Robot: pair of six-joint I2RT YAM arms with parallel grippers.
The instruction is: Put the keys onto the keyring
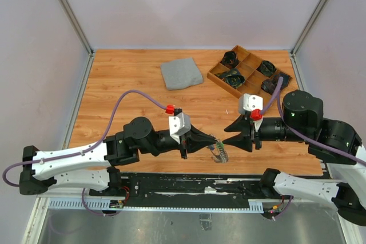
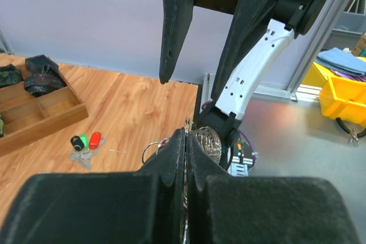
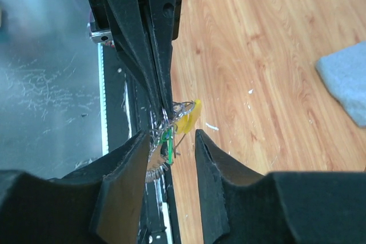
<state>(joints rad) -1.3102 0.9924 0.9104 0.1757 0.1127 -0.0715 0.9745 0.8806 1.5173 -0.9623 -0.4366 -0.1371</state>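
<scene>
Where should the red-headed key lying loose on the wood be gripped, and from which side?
The red-headed key lies flat on the table, close beside the green-headed key. Probably pinch its plastic head from above; the blade looks too thin.

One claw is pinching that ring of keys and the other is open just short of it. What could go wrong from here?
1. The left gripper holds the keyring only at its fingertips, so the dangling ring could twist or slip out and drop.
2. The right gripper has its open fingers just short of the ring and the yellow key; moving in carelessly might snag them and tug the ring loose.
</scene>
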